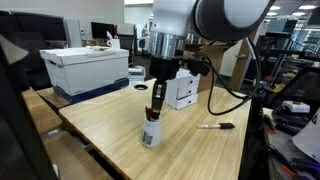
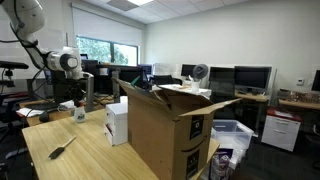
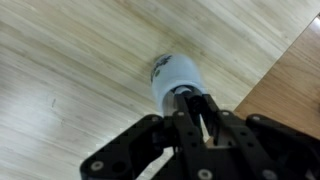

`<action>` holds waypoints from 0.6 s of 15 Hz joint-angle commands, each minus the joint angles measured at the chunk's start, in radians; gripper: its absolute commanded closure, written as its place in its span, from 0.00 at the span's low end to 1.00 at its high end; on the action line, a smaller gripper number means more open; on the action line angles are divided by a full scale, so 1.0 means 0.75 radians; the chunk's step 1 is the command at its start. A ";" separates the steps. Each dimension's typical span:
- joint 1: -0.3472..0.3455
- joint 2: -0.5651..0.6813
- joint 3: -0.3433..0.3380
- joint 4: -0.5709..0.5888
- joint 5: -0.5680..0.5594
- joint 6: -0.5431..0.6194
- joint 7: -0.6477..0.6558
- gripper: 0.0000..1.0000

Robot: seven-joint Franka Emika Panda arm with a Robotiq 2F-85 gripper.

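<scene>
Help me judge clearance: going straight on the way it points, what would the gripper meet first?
Pointing straight down, the gripper would likely first meet the dark slim object standing in the white cylindrical cup on the light wooden table; it may be touching it now.

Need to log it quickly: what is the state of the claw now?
Claw: closed on the dark pen standing in the white cup.

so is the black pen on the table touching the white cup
No, the black pen lies flat on the table, clearly apart from the upright white cup.
</scene>
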 commanded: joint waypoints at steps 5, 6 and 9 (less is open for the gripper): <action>0.026 -0.054 -0.001 0.100 -0.033 -0.249 0.051 0.92; 0.030 -0.060 -0.003 0.118 -0.041 -0.276 0.058 0.92; 0.037 -0.092 0.009 0.182 -0.045 -0.384 0.064 0.92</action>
